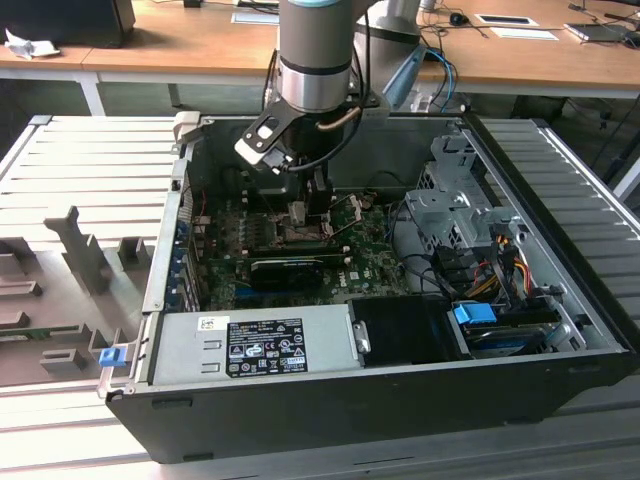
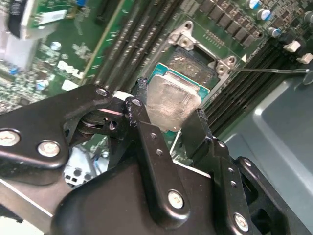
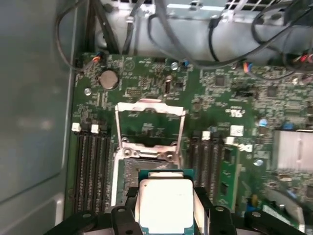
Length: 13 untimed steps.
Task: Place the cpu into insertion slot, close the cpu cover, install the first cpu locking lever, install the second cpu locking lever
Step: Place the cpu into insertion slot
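My gripper [image 2: 171, 108] is shut on the cpu [image 2: 173, 98], a flat square chip with a pale silvery face and a green edge, and the black fingers [image 2: 142, 105] press on two opposite sides of it. The cpu [image 3: 165, 203] hangs tilted just above the insertion slot [image 3: 145, 169], whose dark centre [image 2: 195, 62] shows beyond the chip. The cpu cover [image 3: 150, 106], a thin silvery frame, stands swung open past the slot. In the exterior view the gripper [image 1: 305, 212] reaches down into the computer case over the green board.
A long black expansion card [image 1: 285, 268] lies just in front of the slot. Dark memory slots [image 3: 90, 161] flank the slot on both sides. A thin metal lever rod [image 2: 269, 70] sticks out near it. The power supply [image 1: 255, 345], drive cage [image 1: 460, 215] and case walls hem in the board.
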Tool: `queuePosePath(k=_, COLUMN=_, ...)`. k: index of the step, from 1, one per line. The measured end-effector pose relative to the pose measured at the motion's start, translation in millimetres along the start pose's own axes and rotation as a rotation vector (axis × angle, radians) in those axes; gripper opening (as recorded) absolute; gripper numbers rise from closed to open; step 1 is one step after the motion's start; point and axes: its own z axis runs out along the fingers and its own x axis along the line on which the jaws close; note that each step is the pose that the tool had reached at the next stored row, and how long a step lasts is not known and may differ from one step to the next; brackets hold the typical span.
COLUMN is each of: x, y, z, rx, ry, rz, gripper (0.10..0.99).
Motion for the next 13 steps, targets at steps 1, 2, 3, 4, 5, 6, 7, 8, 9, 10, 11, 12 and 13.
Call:
queuePosePath(k=1, x=1.5, y=-0.2, z=1.9, rx=0.000, ry=0.0001, rz=0.000, gripper=0.529)
queuePosePath(k=2, x=3.4, y=-0.1, z=4.3, rx=0.000, ry=0.0002, rz=0.000, gripper=0.529)
queuePosePath(k=3, x=5.3, y=-0.1, z=6.8, rx=0.000, ry=0.0001, rz=0.001, gripper=0.529)
queuePosePath(k=4, x=6.8, y=-0.2, z=11.1, rx=0.001, ry=-0.0001, rz=0.010, gripper=0.529)
queuePosePath(k=5, x=7.8, y=-0.5, z=15.3, rx=0.001, ry=-0.0003, rz=0.018, gripper=0.529)
queuePosePath(k=6, x=8.0, y=-1.8, z=18.4, rx=0.001, ry=-0.0002, rz=0.020, gripper=0.529)
queuePosePath(k=7, x=8.1, y=-3.8, z=21.5, rx=0.001, ry=-0.0004, rz=0.020, gripper=0.529)
queuePosePath(k=8, x=8.4, y=-4.9, z=25.0, rx=0.001, ry=-0.0004, rz=0.024, gripper=0.529)
queuePosePath(k=9, x=8.7, y=-5.0, z=27.6, rx=0.001, ry=-0.0007, rz=0.036, gripper=0.529)
queuePosePath(k=10, x=9.3, y=-5.0, z=28.9, rx=0.001, ry=-0.0010, rz=0.043, gripper=0.529)
queuePosePath(k=11, x=10.5, y=-4.9, z=29.6, rx=0.001, ry=-0.0015, rz=0.045, gripper=0.529)
queuePosePath(k=12, x=12.0, y=-4.8, z=31.0, rx=0.001, ry=-0.0014, rz=0.046, gripper=0.529)
queuePosePath(k=13, x=12.3, y=-4.8, z=32.9, rx=0.001, ry=-0.0016, rz=0.047, gripper=0.529)
